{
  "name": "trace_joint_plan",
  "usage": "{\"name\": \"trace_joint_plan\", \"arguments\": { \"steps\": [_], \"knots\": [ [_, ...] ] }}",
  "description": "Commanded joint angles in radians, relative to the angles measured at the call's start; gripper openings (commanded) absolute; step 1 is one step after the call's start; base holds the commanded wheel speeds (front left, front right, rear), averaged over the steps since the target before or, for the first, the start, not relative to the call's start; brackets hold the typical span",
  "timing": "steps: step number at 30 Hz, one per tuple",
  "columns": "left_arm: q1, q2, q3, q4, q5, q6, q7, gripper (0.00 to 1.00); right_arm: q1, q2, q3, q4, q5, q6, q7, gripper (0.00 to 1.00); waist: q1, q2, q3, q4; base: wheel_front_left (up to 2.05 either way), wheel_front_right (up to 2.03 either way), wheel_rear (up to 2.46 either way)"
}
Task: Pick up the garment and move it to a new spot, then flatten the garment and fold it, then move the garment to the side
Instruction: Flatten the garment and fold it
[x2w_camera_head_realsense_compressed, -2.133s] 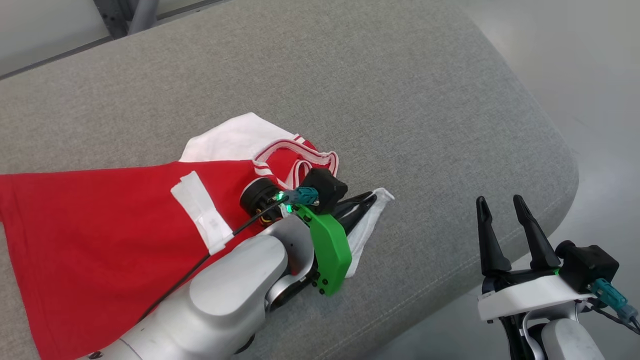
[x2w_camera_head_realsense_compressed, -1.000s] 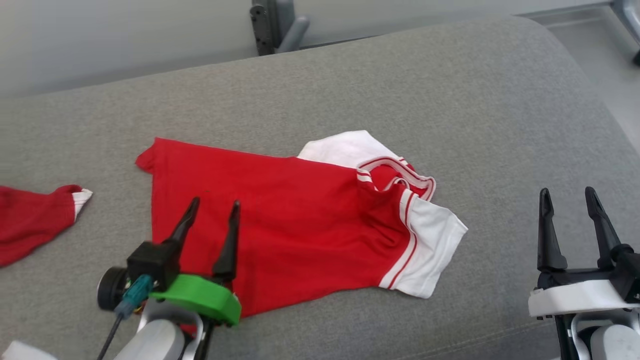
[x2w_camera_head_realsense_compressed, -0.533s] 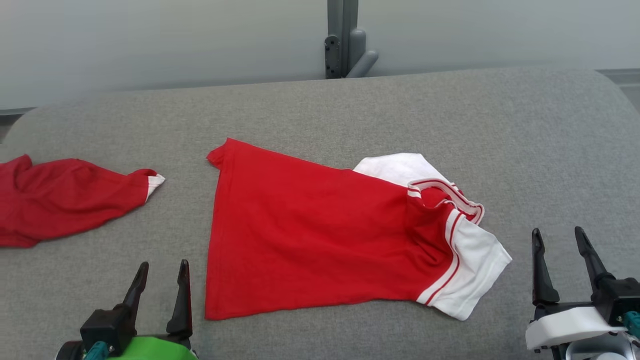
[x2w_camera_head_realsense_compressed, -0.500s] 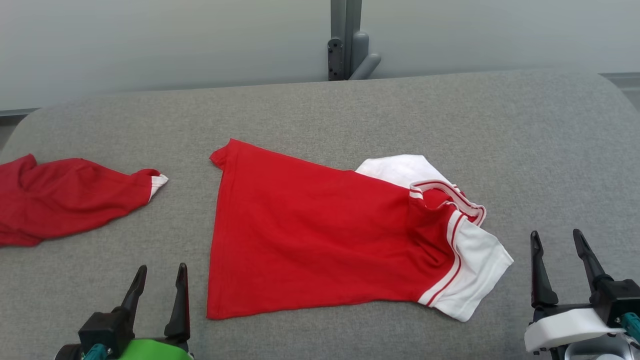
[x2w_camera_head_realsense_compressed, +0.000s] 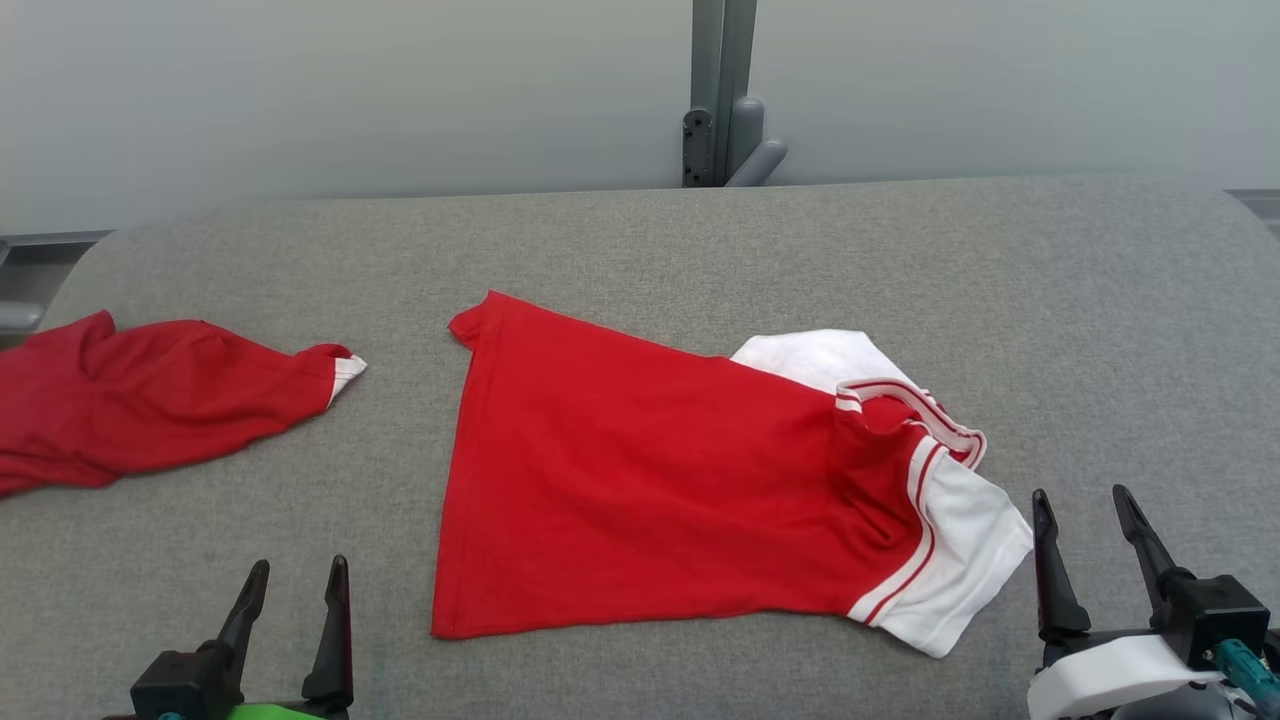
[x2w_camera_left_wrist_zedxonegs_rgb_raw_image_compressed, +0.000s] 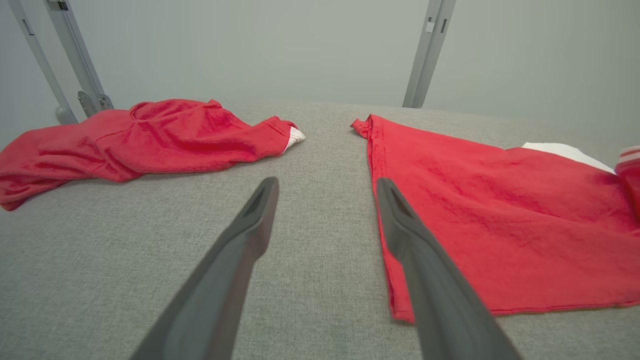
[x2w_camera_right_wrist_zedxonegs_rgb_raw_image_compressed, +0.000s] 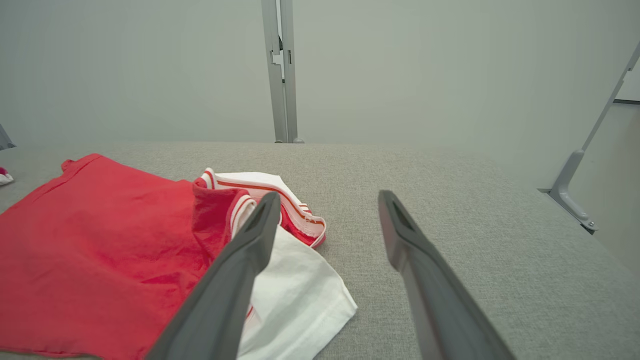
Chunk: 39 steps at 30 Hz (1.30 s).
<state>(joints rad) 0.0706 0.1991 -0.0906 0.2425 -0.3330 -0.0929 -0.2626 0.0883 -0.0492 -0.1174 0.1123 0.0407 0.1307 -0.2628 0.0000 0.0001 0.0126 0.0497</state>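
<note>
While left pincer (x2w_camera_head_realsense_compressed: 300, 563) gapes — garment (x2w_camera_head_realsense_compressed: 650, 500) lies beside.

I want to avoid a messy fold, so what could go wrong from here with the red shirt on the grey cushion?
The red shirt lies uneven, its white sleeve and collar bunched at the right end; a pinch there by the right fingers might lift one layer and undo the fold. A second red garment lies on the left, so moving the shirt that way could tangle them.
</note>
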Motion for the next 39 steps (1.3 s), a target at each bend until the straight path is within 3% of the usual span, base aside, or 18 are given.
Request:
{"name": "trace_joint_plan", "arguments": {
  "steps": [1,16,22,28,34,39],
  "knots": [
    [0.003,-0.006,0.009,0.003,0.011,-0.009,-0.003,1.00,0.006,-0.002,0.002,0.003,0.002,0.000,-0.003,1.00,0.0000,-0.0001,0.000,-0.002,0.00,0.00,0.00],
    [-0.010,-0.039,0.032,0.027,0.057,-0.037,-0.003,1.00,-0.009,-0.002,0.015,0.019,0.021,0.000,-0.003,1.00,0.0000,-0.0001,0.005,-0.017,0.00,0.00,0.00],
    [-0.043,-0.033,-0.013,0.101,0.023,-0.039,0.023,1.00,-0.040,-0.031,0.046,0.050,-0.002,0.000,-0.003,1.00,0.0000,-0.0001,0.023,-0.033,0.00,0.00,0.00],
    [-0.092,-0.047,-0.044,0.108,-0.017,-0.023,0.175,1.00,-0.114,-0.167,0.150,0.090,-0.008,0.000,0.196,1.00,0.0000,-0.0001,0.061,-0.044,0.00,0.00,0.00],
    [-0.115,-0.064,-0.060,0.087,-0.038,0.012,0.333,1.00,-0.177,-0.237,0.206,0.107,0.028,-0.001,0.382,1.00,0.0000,-0.0001,0.123,-0.052,0.00,0.00,0.00],
    [-0.122,-0.068,-0.062,0.050,-0.063,0.024,0.405,1.00,-0.225,-0.266,0.246,0.159,0.051,-0.001,0.423,1.00,0.0000,-0.0001,0.171,-0.045,0.00,0.00,0.00]
  ]
}}
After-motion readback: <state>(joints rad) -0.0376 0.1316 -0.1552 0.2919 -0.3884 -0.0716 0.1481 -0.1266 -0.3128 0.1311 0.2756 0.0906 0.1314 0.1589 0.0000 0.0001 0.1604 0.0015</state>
